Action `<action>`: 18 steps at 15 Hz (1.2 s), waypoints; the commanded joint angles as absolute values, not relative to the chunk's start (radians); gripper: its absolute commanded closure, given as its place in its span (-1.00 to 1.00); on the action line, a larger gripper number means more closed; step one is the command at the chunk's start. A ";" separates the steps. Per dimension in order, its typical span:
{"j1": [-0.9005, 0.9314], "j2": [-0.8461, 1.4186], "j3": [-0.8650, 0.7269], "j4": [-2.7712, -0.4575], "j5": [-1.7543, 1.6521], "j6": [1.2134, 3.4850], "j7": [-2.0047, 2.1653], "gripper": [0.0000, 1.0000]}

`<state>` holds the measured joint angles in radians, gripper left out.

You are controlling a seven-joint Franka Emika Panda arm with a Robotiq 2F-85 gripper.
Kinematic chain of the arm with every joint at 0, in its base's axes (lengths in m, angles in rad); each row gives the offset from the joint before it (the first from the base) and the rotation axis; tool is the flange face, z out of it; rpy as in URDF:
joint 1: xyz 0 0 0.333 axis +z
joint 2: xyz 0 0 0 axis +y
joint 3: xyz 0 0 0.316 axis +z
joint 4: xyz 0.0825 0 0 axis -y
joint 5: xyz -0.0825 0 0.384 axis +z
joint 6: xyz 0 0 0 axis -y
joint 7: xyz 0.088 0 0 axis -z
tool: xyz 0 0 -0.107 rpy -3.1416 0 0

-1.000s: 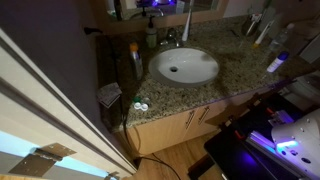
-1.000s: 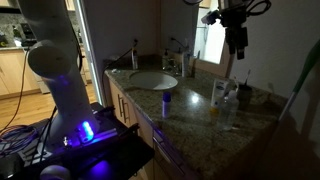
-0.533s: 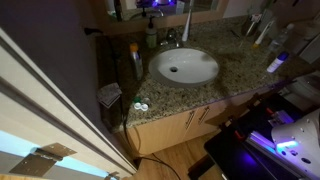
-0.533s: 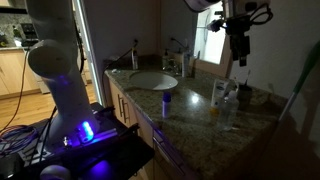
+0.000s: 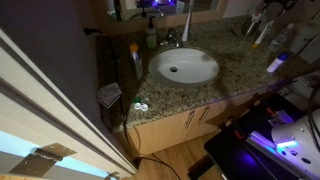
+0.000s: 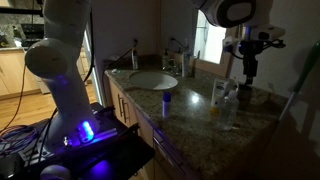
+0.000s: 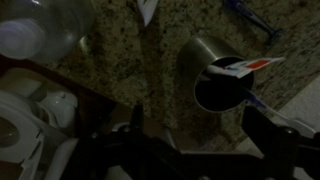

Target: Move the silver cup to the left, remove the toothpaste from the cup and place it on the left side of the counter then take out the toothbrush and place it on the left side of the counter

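Though dull, silver cup (image 7: 203, 56) smoothly cylindrical.

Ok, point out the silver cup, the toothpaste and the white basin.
silver cup (image 7: 205, 52): wrist view, on its lit outer wall.
toothpaste (image 7: 243, 66): wrist view, on the white end sticking out over the cup's rim.
white basin (image 5: 196, 60): in an exterior view, on the bare inside of the bowl.

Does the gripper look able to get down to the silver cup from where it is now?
Probably yes: the gripper is open, hanging above the silver cup, with nothing between them in the wrist view. The toothpaste poking out of it might brush a finger.
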<state>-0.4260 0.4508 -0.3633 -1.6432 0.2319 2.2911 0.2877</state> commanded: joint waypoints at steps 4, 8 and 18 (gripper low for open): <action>-0.448 0.547 -0.350 -1.553 0.219 2.266 0.307 -1.00; -0.437 0.595 -0.359 -1.546 0.188 2.268 0.333 -1.00; -0.445 0.646 -0.350 -1.547 0.200 2.288 0.358 -0.46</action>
